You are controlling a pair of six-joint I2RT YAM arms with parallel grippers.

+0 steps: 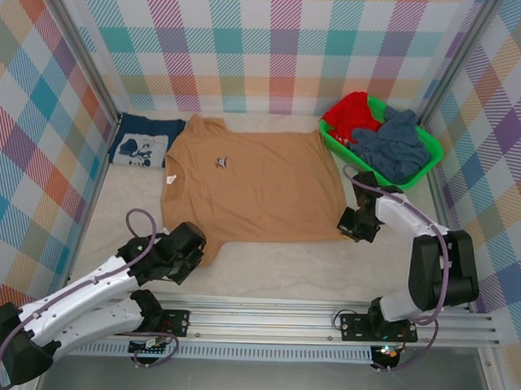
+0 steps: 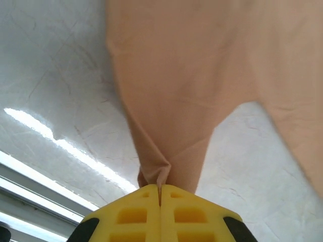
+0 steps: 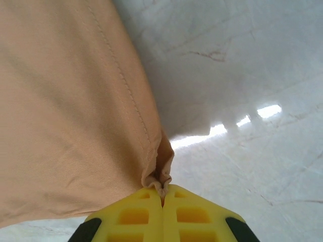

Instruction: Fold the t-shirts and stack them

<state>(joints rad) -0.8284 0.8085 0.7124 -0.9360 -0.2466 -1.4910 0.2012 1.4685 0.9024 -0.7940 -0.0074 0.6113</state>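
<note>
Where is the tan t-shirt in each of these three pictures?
Top view: the tan t-shirt lies spread flat mid-table, both near corners pinched.
Left wrist view: it takes the upper right, narrowing to a corner in the shut left tool.
Right wrist view: it takes the left side, hem corner in the shut right tool.
Shared landmark: the pale table beside the cloth.

Lit brightly and evenly from above in the top view, with only thin, soft shadows along the near edge of the tan-orange t-shirt (image 1: pixel 252 182). Stayed sharp from edge to edge there. Caught a long white streak of glare on the table (image 2: pixel 50 75) in the left wrist view, left of the t-shirt, and smaller bright patches at right in the right wrist view. Softened the t-shirt's right edge in the left wrist view; threw a grey shadow beside its hem in the right.
</note>
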